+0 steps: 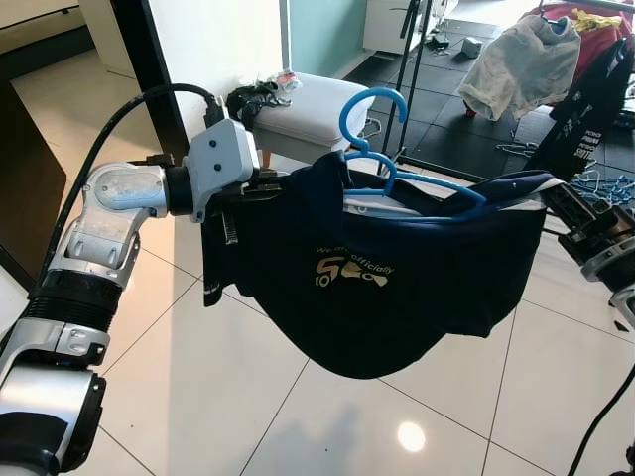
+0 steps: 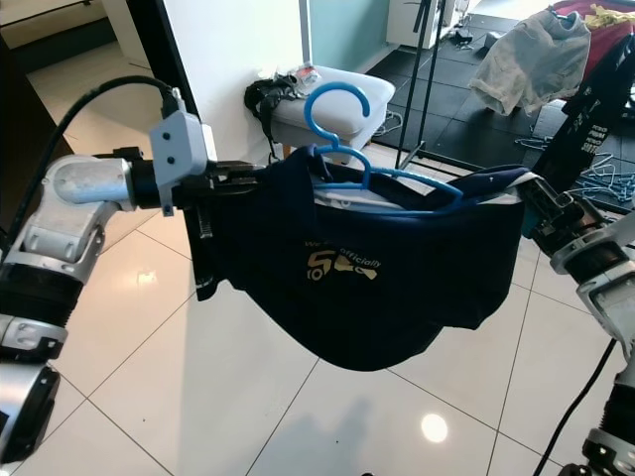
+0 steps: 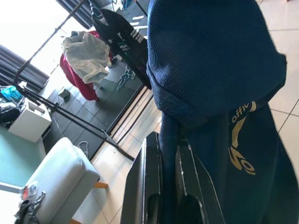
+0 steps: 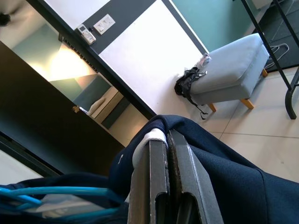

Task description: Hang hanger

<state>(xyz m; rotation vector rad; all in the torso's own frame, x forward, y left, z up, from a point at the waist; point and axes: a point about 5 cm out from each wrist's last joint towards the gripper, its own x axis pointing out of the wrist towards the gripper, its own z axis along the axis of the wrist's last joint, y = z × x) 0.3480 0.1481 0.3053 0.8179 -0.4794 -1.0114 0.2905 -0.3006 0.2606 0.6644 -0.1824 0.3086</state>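
A dark navy T-shirt with a gold print hangs stretched between my two grippers above the tiled floor. A blue plastic hanger sits in its collar with the hook standing up. My left gripper is shut on the shirt's left shoulder; its fingers pinch the navy cloth. My right gripper is shut on the other shoulder, its fingers clamping the cloth beside the hanger's blue arm.
A black clothes rack stands behind the shirt, with garments hung at the far right. A pale grey ottoman sits by the white wall. Loose hangers lie on the dark mat. Open tiled floor lies below.
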